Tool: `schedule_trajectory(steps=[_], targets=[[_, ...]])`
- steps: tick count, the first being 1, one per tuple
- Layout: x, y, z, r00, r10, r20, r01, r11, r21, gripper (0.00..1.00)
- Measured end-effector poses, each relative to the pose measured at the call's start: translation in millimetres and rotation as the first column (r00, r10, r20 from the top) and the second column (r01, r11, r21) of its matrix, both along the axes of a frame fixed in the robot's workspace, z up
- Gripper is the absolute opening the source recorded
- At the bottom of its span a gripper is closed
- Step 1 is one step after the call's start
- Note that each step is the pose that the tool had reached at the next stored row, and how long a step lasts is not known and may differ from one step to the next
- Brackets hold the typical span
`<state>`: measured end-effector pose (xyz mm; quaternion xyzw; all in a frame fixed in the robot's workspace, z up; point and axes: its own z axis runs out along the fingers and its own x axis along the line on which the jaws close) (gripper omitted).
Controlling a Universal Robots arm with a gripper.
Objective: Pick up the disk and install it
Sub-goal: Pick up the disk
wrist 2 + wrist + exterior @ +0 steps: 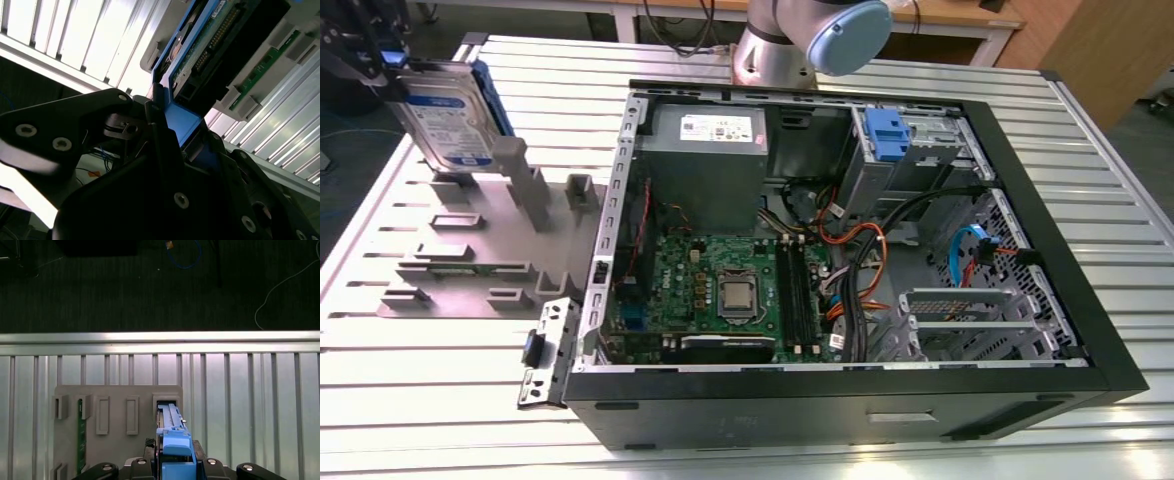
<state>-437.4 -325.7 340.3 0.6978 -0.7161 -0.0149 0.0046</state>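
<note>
Jaws release disk [447, 115] from above (upright in fixture [480, 225]).

1 disk [447, 118] shows at the upper left of the exterior view; 1 robot arm [790, 40] at its top centre; 1 open computer case [854, 402] across its centre and right; inside the case are 1 grey power supply [704, 175] bearing 1 white sticker [718, 127], 1 motherboard [670, 262] with 1 processor [738, 293], and 1 small blue bracket [887, 135] toward the upper right; 1 grey fixture plate [520, 245] lies at the exterior view's left on 1 slatted metal table [440, 400]; the first wrist view adds 1 gripper [177, 464], 1 green circuit board [80, 435] standing in the plate, and 2 floor cables: 1 blue cable [186, 255], 1 white cable [280, 290].
</note>
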Motion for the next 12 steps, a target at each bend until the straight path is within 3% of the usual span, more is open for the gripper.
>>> schedule_trajectory(steps=[12], targets=[[0.0, 0.0, 3.9, 1.0, 0.0, 0.0, 0.0, 1.0, 0.0, 0.36]])
